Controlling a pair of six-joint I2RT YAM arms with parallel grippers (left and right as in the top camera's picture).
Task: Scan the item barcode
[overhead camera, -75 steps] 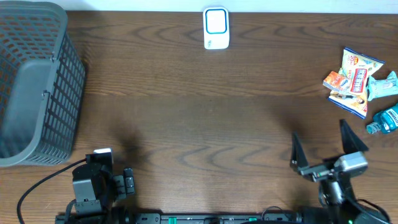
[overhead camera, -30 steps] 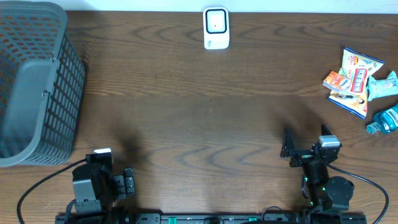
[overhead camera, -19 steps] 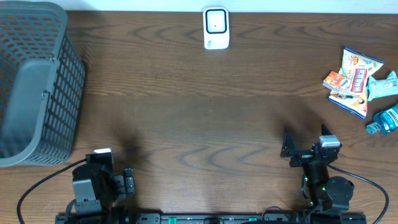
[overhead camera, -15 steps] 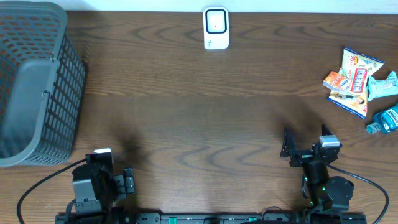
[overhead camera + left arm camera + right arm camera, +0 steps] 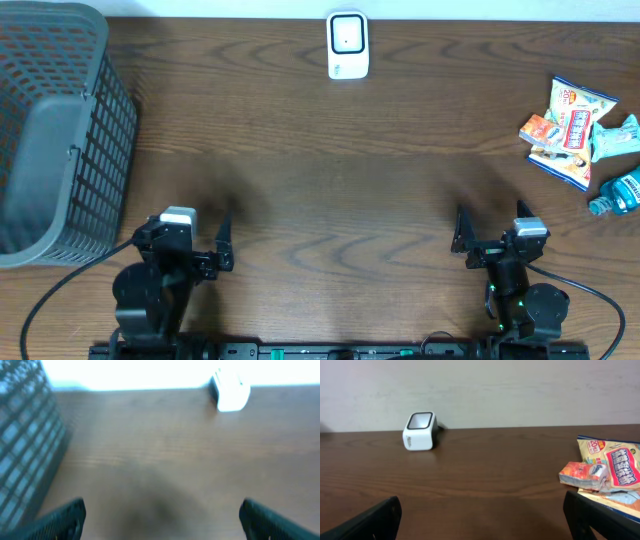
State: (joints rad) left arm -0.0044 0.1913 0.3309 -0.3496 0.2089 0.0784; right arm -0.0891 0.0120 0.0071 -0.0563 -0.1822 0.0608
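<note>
Your right gripper (image 5: 490, 238) stands wide and empty — the snack packets (image 5: 566, 132) lie well apart at its 1 o'clock, the scanner (image 5: 347, 45) at 11. Your left gripper (image 5: 162, 517) gapes wide, empty.

Open tabletop (image 5: 340, 180) runs between basket (image 5: 112, 150) on left and snack packets (image 5: 566, 130) on right.
</note>
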